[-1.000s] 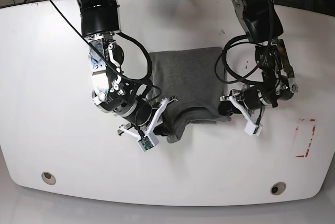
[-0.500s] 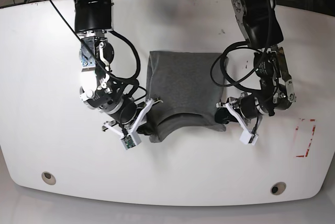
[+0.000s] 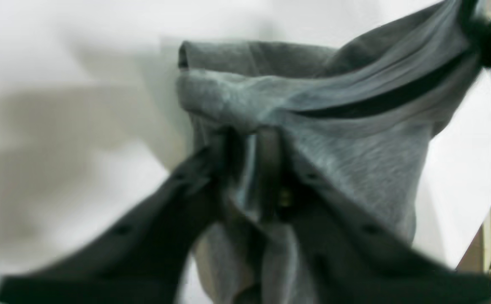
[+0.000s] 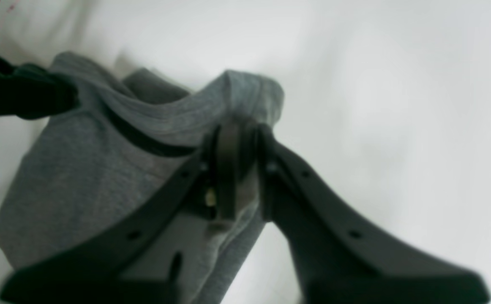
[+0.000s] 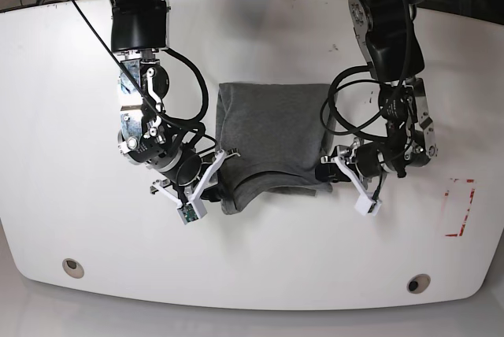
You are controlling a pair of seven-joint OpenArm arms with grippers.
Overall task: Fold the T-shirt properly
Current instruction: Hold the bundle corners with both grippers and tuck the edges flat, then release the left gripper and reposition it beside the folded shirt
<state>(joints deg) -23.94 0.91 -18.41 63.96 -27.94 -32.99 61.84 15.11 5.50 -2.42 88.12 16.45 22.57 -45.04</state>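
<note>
T-shirt (image 5: pixel 272 136) corners are being released by left gripper (image 3: pixel 249 169) and right gripper (image 4: pixel 239 160).

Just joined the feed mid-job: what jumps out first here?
A folded grey T-shirt lies mid-table, its near edge bunched. The right gripper and left gripper flank its near corners, with cloth between both pairs of fingers in the wrist views. A red outline marks the table's edge.
</note>
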